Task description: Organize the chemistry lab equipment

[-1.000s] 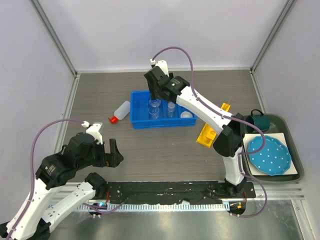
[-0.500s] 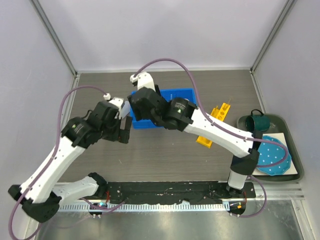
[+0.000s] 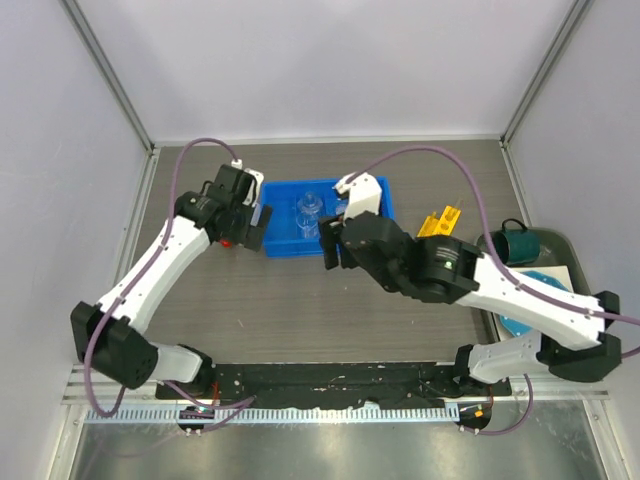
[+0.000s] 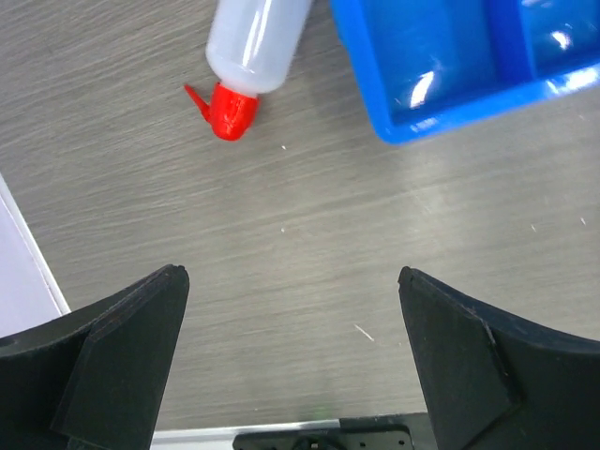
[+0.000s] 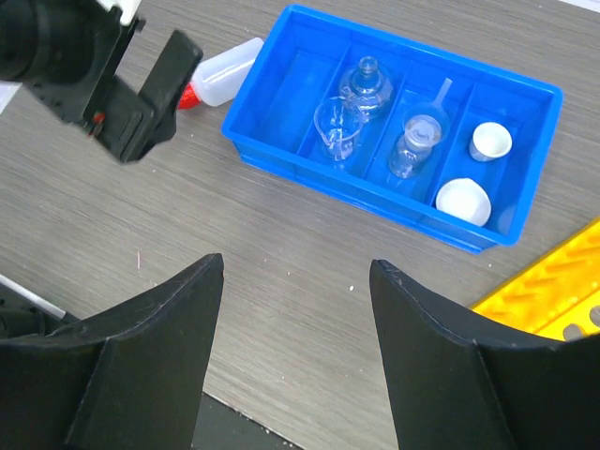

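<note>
The blue bin [image 5: 291,75] holds small glass beakers [image 5: 336,127], a funnel on a beaker [image 5: 419,136] and two white dishes [image 5: 464,200]. A translucent squeeze bottle [image 4: 258,42] with a red cap [image 4: 230,108] lies on the table just left of the bin [image 3: 300,248]. My left gripper [image 4: 289,274] hovers open above the table near the bottle, nothing between its fingers. Over the table in front of the bin, my right gripper [image 5: 297,262] is open and empty. The yellow tube rack [image 3: 440,222] lies right of the bin.
A dark tray [image 3: 580,270] at the right edge carries a teal mug [image 3: 520,242] and a blue dotted plate [image 3: 545,290], partly hidden by my right arm. The left gripper [image 5: 141,94] shows at the upper left of the right wrist view.
My left arm has swung from the near left up to the bottle beside the bin. The right arm has drawn back from above the bin toward the near middle.
</note>
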{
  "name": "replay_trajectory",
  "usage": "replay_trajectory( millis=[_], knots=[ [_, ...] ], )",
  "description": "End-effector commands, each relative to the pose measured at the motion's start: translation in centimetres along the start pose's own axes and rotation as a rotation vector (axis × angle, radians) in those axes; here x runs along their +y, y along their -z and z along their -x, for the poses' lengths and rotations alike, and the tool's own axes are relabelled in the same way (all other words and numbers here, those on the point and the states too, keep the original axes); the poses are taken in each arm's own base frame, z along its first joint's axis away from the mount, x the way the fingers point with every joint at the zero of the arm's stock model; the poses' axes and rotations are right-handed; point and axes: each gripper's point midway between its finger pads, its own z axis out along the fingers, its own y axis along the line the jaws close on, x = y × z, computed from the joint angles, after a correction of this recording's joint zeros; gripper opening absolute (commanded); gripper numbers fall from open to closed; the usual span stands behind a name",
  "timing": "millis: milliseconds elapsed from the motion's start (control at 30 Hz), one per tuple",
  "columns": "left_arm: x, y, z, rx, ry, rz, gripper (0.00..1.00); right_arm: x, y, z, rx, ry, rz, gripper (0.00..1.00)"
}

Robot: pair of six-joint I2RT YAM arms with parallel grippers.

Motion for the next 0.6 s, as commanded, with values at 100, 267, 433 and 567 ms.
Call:
replay_trajectory(
  millis=[100,267,433,567],
  knots=[
    [3.9,-6.0,3.2,-0.024,0.120,-0.005,1.00,-3.2,5.6,1.4,-0.112,-0.183,0.073,0.69],
    [6.2,-10.4,2.3,0.022,0.177,0.014,1.00,-3.4,6.5,-1.0,-0.088,-0.204,0.132,0.69],
    [6.3,-14.1,0.4,0.100,0.098,0.026,0.99,-3.0,6.1,-3.2,-0.049,-0.185,0.163,0.69],
    [5.9,-15.6,0.2,0.097,0.068,-0.002,0.98,-2.6,5.8,-4.5,-0.034,-0.173,0.189,0.69]
  ],
)
